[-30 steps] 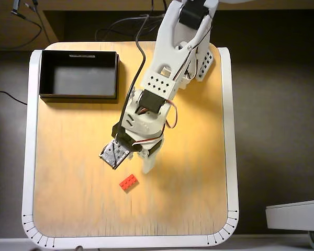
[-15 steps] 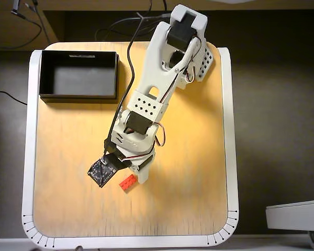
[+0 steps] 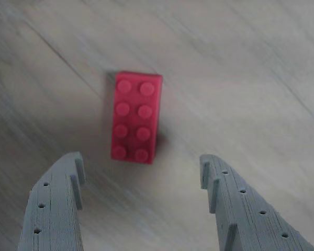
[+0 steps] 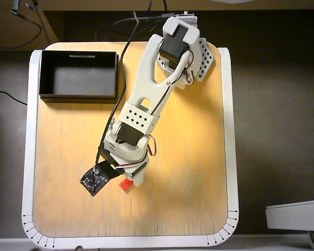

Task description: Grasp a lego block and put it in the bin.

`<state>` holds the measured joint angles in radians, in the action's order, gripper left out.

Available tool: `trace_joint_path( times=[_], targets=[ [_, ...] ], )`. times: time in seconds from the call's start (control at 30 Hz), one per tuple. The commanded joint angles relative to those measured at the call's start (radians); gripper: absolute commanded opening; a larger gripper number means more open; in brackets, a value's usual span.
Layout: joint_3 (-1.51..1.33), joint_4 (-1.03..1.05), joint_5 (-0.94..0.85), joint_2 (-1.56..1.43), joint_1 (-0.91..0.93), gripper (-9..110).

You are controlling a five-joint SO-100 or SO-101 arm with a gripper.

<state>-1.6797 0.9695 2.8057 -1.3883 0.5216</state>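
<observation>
In the wrist view the red lego block (image 3: 136, 117) lies flat on the wooden table, studs up, its long side running away from me. My gripper (image 3: 141, 159) hangs above its near end, open, one grey finger (image 3: 60, 204) to the left and the other to the right, nothing between them. In the overhead view the gripper (image 4: 125, 179) covers part of the lego block (image 4: 127, 184); the rest shows. The black bin (image 4: 42, 73) sits at the table's far left corner, open and holding nothing, well away from the gripper.
The wooden table top has a raised white rim (image 4: 27, 157). A small black circuit board (image 4: 94, 180) rides on the wrist, left of the gripper. Cables (image 4: 115, 31) trail behind the table. A white object (image 4: 295, 214) lies off the table at lower right.
The arm has stretched toward the table's near side and lowered. The gripper moved from beside the block to over it, and now covers part of it. The block has not moved.
</observation>
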Motion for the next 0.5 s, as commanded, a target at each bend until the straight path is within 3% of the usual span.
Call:
trace_joint_path(
  times=[0.0,0.47],
  targets=[
    [0.163,0.009,-0.003,0.006,0.009,23],
    [0.190,-0.048,-0.009,0.095,0.003,23]
  ],
)
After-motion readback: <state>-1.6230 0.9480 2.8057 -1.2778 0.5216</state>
